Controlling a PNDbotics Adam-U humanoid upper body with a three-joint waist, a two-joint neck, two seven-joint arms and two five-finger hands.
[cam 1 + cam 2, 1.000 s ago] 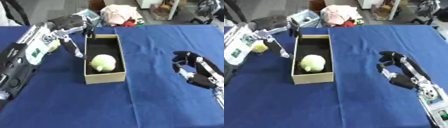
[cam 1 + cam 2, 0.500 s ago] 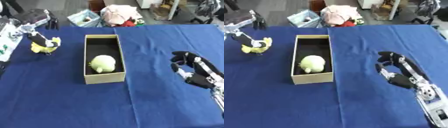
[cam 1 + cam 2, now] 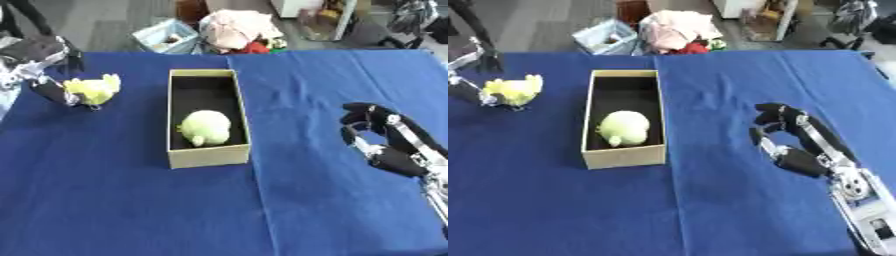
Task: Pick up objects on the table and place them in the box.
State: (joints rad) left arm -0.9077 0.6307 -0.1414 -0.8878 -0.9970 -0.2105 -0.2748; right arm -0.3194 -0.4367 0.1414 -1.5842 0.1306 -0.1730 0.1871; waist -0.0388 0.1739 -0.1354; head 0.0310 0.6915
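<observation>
One toy already lies in the box, a pale green plush. The left hand has swung out from the box to the desk's left edge, fingers still open at the yellow plush there. That's the next pick! Right hand waits, fingers curled on nothing.

box interior: long open tan cardboard box w/ dark inside; round pale-green plush fills near half, far half free.
left lane: yellow plush toy sits left of box, left hand open just left of it; bare blue tablecloth between toy & box wall.
right lane: right hand well right of box, open cloth between.
</observation>
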